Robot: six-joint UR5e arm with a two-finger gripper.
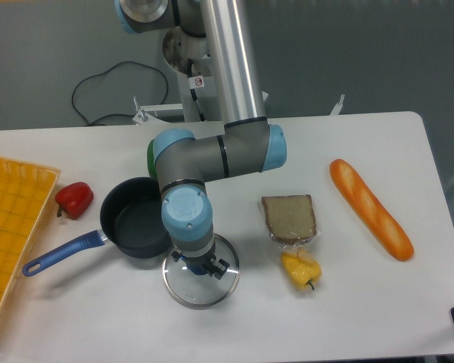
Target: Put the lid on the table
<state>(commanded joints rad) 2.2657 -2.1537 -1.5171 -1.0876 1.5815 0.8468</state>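
One arm reaches down from the back of the table and ends just above the lid. I take the dark blue saucepan as the landmark for all places. The lid is just beside the saucepan, at its front right side, and its metal rim seems to be very near the pan wall; I cannot tell if they touch. The lid looks flat and low over the white surface, but whether it lies on it or is a little above is not clear. The gripper is directly over the centre of the lid, at the blue knob, and the wrist of the arm hides most of it, so I cannot tell if its fingers are closed on the knob or spread.

The blue handle of the saucepan points to the front left. Left of the saucepan is a red pepper, near but apart from it. Further left, at the edge, is the yellow gridded tray. Right of the saucepan, past the lid, is a slice of brown bread, and just in front of the bread a small yellow pepper. Far right of the saucepan lies a long orange baguette, set diagonally. Behind the saucepan something green is partly hidden by the arm
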